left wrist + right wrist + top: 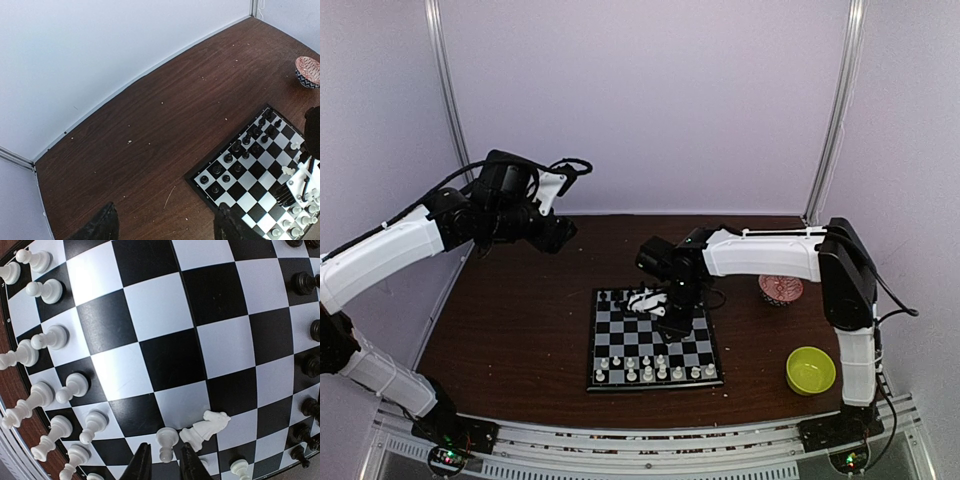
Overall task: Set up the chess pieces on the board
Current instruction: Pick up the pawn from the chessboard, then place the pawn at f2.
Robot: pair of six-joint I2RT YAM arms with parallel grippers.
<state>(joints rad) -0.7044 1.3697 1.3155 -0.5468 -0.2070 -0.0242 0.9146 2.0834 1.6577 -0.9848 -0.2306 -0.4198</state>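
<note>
The board (617,341) lies at the table's middle. White chess pieces (655,369) stand in its near rows and black pieces (618,297) along its far edge. My right gripper (665,306) hangs low over the board's right half. In the right wrist view its fingers (142,465) stand narrowly apart on either side of an upright white pawn (166,439) without touching it. A white knight (206,428) lies on its side just right of the pawn. My left gripper (560,235) is raised at the back left, wide open and empty (165,231). The board (252,199) and black pieces (239,150) also show there.
A red-patterned bowl (781,290) sits right of the board and a yellow-green bowl (811,370) at the front right. Pale crumbs (129,142) are scattered over the brown table (510,330). White walls enclose the back and sides.
</note>
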